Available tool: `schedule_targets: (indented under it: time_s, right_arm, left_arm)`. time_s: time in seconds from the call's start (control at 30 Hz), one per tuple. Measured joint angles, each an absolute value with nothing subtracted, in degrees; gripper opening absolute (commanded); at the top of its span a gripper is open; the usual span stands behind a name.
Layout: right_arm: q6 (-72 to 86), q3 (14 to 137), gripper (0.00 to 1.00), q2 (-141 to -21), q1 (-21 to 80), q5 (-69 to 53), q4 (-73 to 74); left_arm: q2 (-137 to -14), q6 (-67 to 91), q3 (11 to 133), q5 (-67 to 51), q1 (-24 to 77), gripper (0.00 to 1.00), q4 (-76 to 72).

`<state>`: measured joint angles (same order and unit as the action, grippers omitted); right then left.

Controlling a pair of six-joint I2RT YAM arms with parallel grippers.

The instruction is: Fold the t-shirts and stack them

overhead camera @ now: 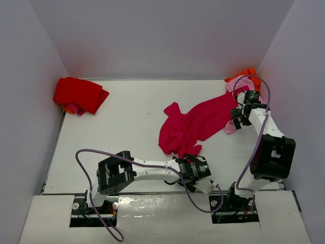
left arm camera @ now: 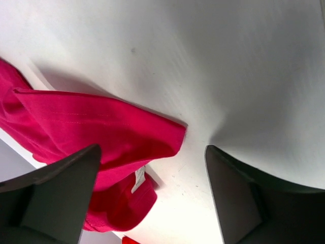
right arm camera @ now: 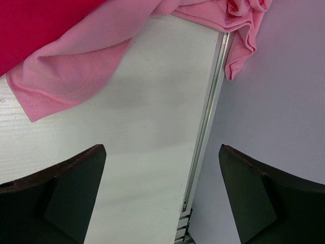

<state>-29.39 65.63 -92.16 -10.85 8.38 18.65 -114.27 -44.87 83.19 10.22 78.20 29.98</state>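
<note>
A crimson-magenta t-shirt (overhead camera: 198, 124) lies spread and rumpled mid-table. My left gripper (overhead camera: 192, 151) is low at its near edge. In the left wrist view the jaws of this gripper (left arm camera: 152, 148) stand open, and the crimson cloth (left arm camera: 101, 132) with a white label reaches between them from the left finger (left arm camera: 61, 193). A bright red t-shirt (overhead camera: 78, 94) sits folded at the back left. Pale pink (overhead camera: 242, 84) and orange (overhead camera: 249, 72) t-shirts are bunched in the back right corner. My right gripper (overhead camera: 237, 118) hovers open (right arm camera: 161, 147) over bare table near the pink shirt's sleeve (right arm camera: 76, 71).
White walls enclose the table on the left, back and right. The right wall (right arm camera: 274, 101) and the table's edge rail (right arm camera: 208, 117) run between the right gripper's fingers. A sliver of orange and pink cloth (overhead camera: 71, 108) shows under the red shirt.
</note>
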Motion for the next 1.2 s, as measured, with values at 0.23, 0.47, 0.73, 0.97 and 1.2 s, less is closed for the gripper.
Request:
schedule_targets:
  time_s: [0.23, 0.47, 0.73, 0.97, 1.2]
  right_arm:
    - [-29.59, 65.09, 0.91, -92.14, -10.92, 8.38, 18.57]
    - [-29.85, 65.01, 0.91, -92.14, -11.26, 8.38, 18.55]
    - [-30.36, 64.60, 0.91, -92.14, -11.79, 8.30, 18.33]
    - [-31.08, 63.75, 0.91, -92.14, -13.14, 7.14, 18.18]
    - [-31.96, 63.73, 0.93, -92.14, -13.47, 5.15, 18.16]
  left_arm:
    - [-114.24, -46.07, 79.21, 10.79, 78.21, 0.21, 27.61]
    - [-114.42, -46.08, 78.20, 10.30, 77.76, 0.01, 27.48]
    - [-116.57, -45.33, 82.74, 9.91, 76.60, 0.00, 29.09]
    - [-115.96, -41.04, 100.82, 8.94, 68.58, 0.00, 34.45]
    - [-105.10, -36.65, 109.72, 6.16, 51.79, 0.00, 38.38]
